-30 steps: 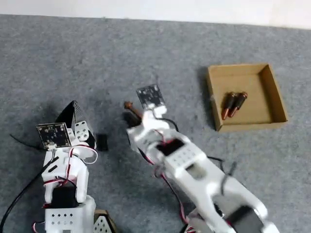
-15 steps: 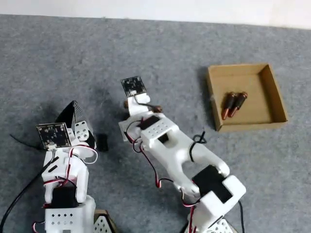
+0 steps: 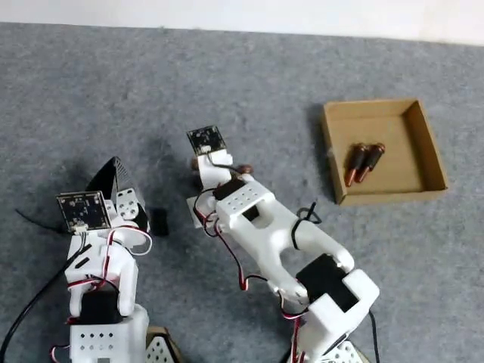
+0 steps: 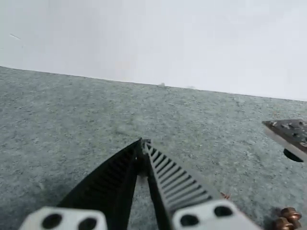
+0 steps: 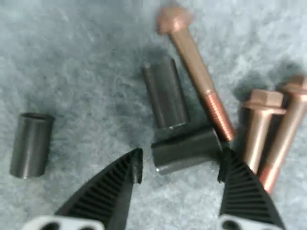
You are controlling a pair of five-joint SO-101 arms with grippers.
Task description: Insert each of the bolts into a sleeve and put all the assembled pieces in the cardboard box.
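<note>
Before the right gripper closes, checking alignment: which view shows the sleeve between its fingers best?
The right wrist view: the sleeve sits inside the open right gripper, unobstructed. In the high view the arm covers that spot; the left wrist view faces elsewhere.

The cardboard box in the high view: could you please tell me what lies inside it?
Two assembled pieces lie side by side on the floor of the cardboard box. The walls nearest the camera hide a thin strip of floor.

Glossy coppery metal bolts [image 5: 194, 72], dark matt sleeves [image 5: 165, 93], rough grey felt [image 5: 72, 57], matt cardboard box [image 3: 389, 132]
</note>
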